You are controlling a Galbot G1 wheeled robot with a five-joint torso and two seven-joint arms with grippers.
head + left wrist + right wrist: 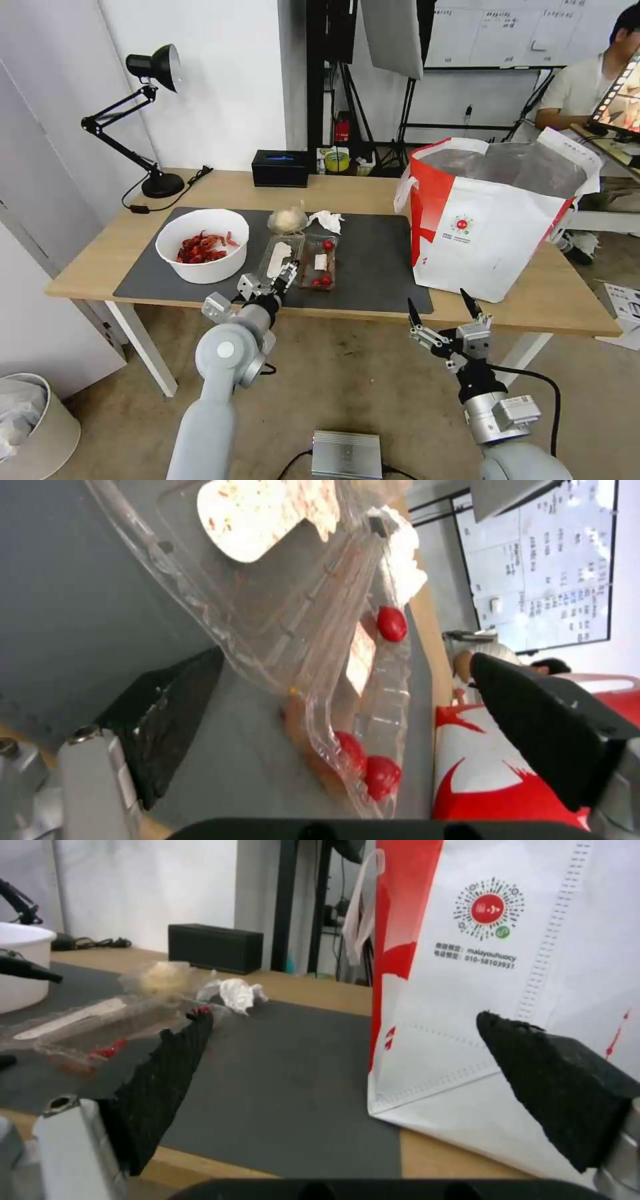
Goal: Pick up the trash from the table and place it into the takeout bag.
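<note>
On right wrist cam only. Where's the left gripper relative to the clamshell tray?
Observer: The left gripper is at the near end of the tray. It is open, with the tray's edge between the jaws, not clamped.
Operator: Anything in the bag yet?
Observer: In the head view the bag stands open and its foil lining shows. I see no trash in it, but the bottom is hidden.
Operator: What's in the bowl? I only get its side.
Observer: The bowl holds red crayfish shells. It sits on the mat, to the left of the tray.
</note>
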